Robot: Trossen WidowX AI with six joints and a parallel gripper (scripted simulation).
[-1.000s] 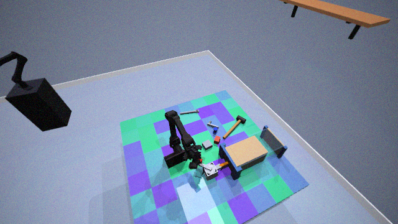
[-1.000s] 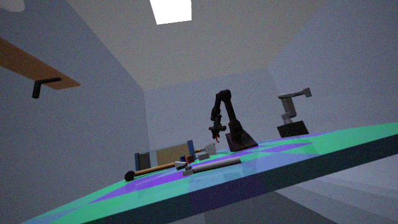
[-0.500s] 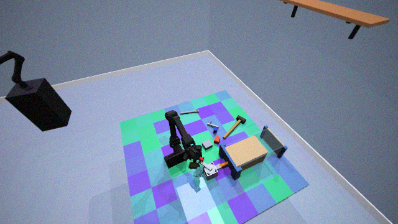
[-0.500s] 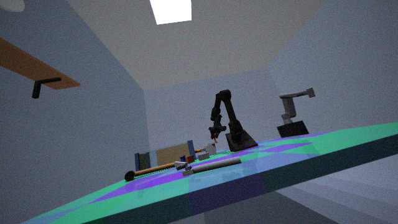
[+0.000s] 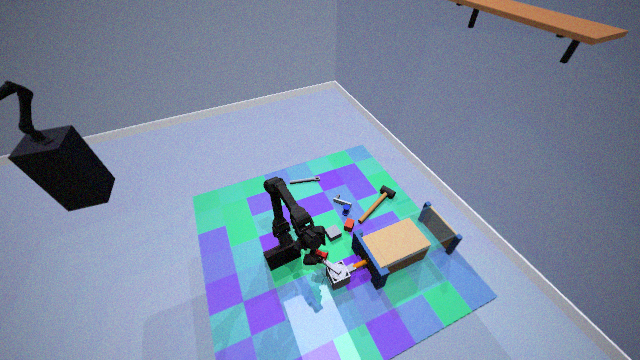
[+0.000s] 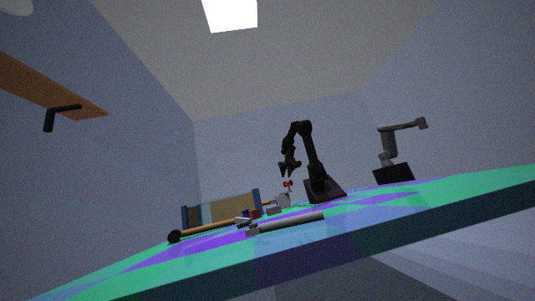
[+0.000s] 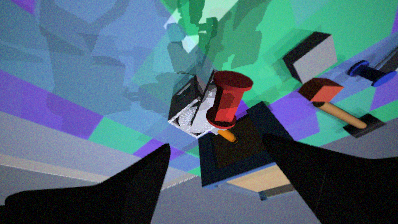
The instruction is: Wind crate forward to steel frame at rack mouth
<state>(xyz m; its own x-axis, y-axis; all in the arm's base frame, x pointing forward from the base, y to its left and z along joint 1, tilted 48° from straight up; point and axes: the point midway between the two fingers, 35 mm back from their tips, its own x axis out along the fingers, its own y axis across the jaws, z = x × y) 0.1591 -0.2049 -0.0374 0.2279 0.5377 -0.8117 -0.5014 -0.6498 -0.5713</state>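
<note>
The winch (image 5: 338,277) (image 6: 284,201) (image 7: 186,119) stands at the cubby mouth. Its handle, with a red knob (image 5: 321,254) (image 6: 288,184) (image 7: 229,100), is on top, the knob standing up off the crank arm. My gripper (image 5: 315,253) (image 6: 286,176) (image 7: 215,142) is open and empty, just above the knob in the exterior view. The tan-topped crate (image 5: 397,242) (image 6: 230,209) (image 7: 257,181) sits flat behind the blue steel frame (image 5: 378,272) (image 6: 259,201) (image 7: 208,170), its front at or very near it; contact cannot be told. The orange strap piece (image 5: 359,263) (image 7: 227,135) spans winch and crate.
A grey block (image 5: 333,233) (image 7: 315,62), red block (image 5: 349,224) (image 7: 322,91) and blue spool (image 5: 346,210) (image 7: 372,74) lie beside the winch and cubby. A mallet (image 5: 372,207) (image 6: 209,227), small grey tool (image 5: 342,201) and long grey tool (image 5: 305,180) (image 6: 292,221) lie farther off.
</note>
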